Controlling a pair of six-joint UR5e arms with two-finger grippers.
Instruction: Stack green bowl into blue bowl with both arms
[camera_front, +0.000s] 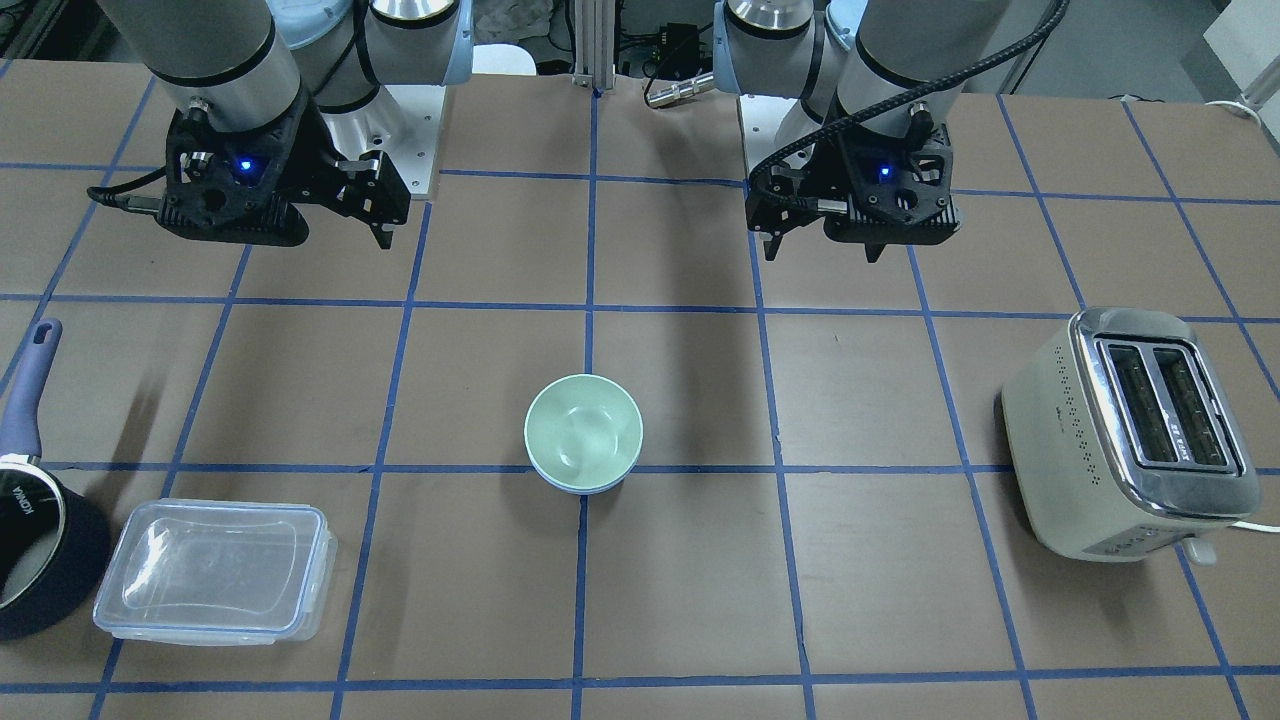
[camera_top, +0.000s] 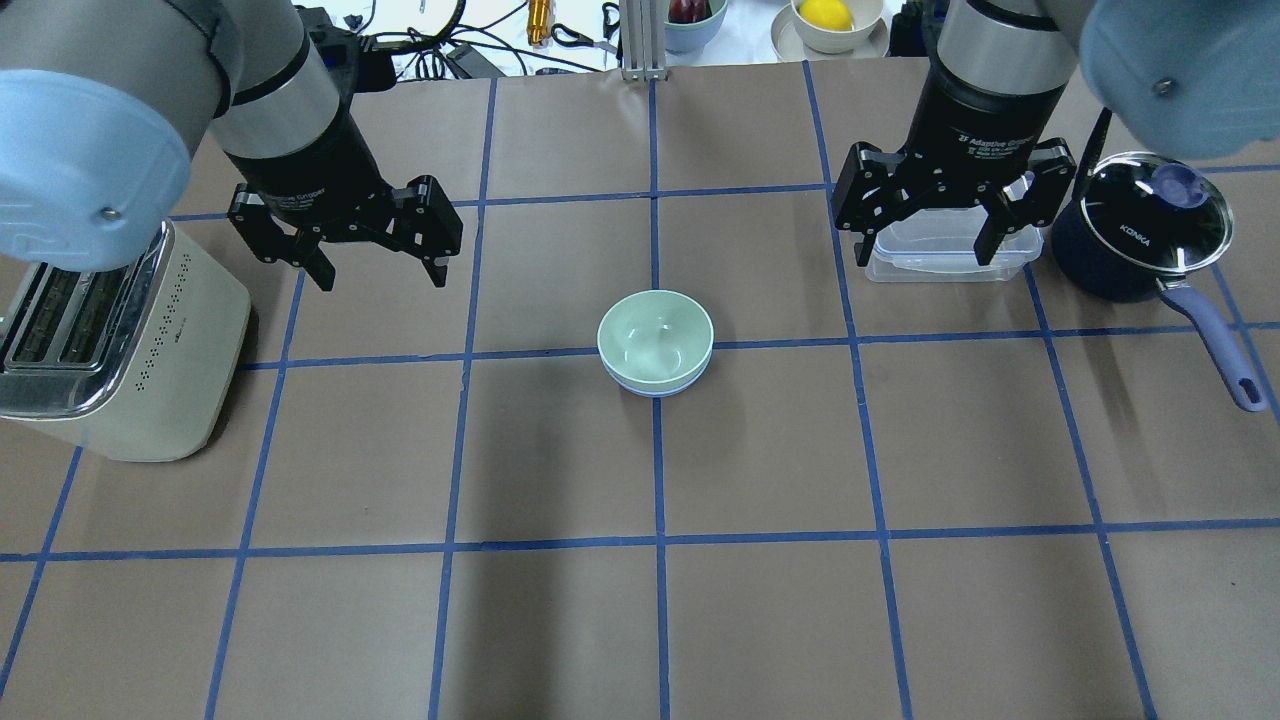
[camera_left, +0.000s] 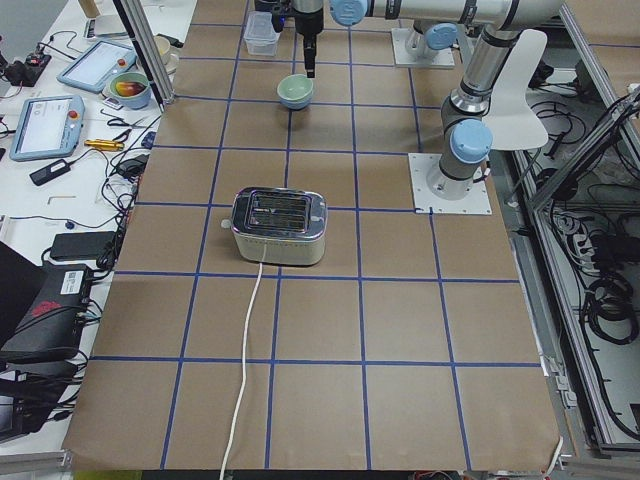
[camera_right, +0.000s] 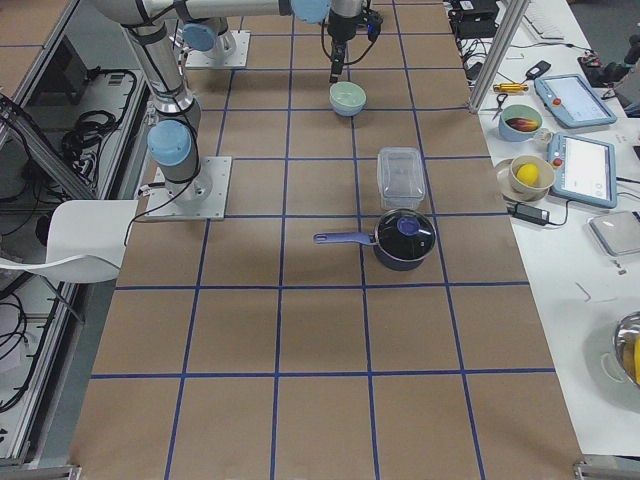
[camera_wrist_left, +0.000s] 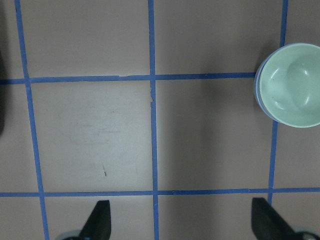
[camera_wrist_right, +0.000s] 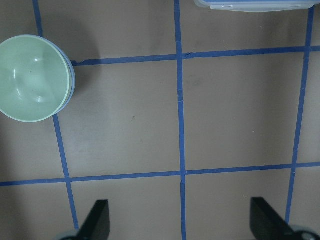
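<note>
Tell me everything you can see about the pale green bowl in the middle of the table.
The green bowl is small, round and pale mint, smooth and slightly glossy like plastic, with no markings. It sits upright and empty, nested inside the blue bowl, whose rim shows as a thin crescent beneath it. The pair rests on the table, over a blue tape line. Neither the left hand nor the right hand touches it; both are open and apart from it.

This was a robotics lab: the tabletop was papered brown and gridded with blue tape, and robot arms stood bolted to metal base plates. Teach pendants and hand tools lay on a side bench, with cable bundles behind the arms.
</note>
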